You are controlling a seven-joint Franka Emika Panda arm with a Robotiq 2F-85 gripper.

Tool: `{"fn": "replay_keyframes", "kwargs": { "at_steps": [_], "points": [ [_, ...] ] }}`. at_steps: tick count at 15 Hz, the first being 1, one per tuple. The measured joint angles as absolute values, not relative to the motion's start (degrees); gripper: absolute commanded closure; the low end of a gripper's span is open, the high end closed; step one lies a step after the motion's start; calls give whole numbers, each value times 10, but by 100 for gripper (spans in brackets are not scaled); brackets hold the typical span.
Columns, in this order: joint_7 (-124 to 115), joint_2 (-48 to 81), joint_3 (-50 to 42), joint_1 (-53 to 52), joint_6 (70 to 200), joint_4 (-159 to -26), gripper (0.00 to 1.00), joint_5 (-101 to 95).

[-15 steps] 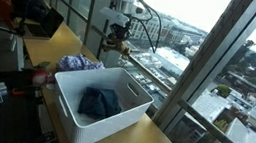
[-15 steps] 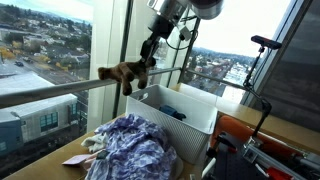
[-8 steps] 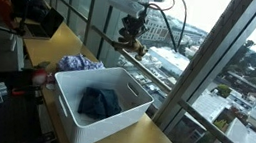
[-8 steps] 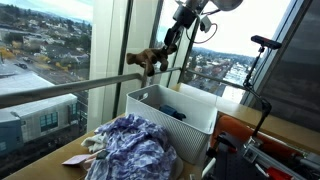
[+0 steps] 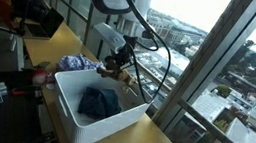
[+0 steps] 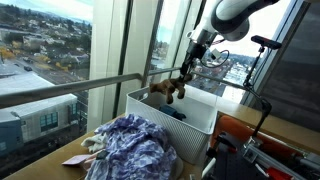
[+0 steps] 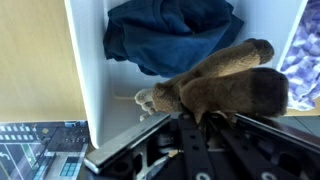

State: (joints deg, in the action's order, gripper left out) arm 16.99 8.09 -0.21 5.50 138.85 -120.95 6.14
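Gripper closed on a brown plush toy; it clamps one end, though the wrist view hides the actual contact beneath the toy, so the bite is probably shallow rather than confirmed. Toy hangs just above the white bin, close to its window-side rim, over a dark blue cloth; a patterned cloth lies outside, beside the bin. Risks noted: soft pile may slip the pinch; the free end could snag the rim and tip the toy outside; a low pass could knock the bin wall.
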Motion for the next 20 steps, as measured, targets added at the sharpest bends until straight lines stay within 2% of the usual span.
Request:
{"fn": "replay_keyframes", "kwargs": {
  "at_steps": [8,10,20],
  "points": [
    [149,55,5,42,1416,-1260,3,83],
    [138,33,15,23,1416,-1264,0,83],
    [61,3,99,-97,1464,-1324,0,5]
  ]
}}
